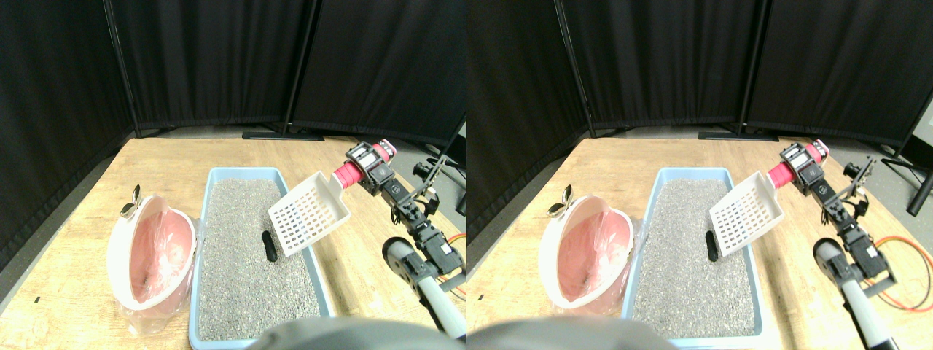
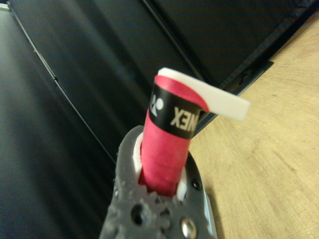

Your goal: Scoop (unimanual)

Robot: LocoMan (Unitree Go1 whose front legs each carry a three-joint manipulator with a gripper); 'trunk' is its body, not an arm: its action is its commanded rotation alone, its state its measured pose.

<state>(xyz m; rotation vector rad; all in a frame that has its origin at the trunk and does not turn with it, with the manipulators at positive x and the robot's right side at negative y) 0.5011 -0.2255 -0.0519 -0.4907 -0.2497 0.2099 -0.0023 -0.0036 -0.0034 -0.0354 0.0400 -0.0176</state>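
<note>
Ahead of me, from nine o'clock round to two o'clock, black curtain panels [image 1: 219, 58] on dark poles with flat feet [image 1: 283, 135] close off the light wooden floor [image 1: 175, 157], and grey floor [image 1: 430, 153] shows past the boards at two o'clock.

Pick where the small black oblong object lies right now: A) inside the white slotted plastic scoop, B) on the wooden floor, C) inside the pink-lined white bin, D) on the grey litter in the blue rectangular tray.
D: the small black oblong object rests on the grey litter in the blue rectangular tray, below the white slotted plastic scoop, which is raised over the tray's edge.
</note>
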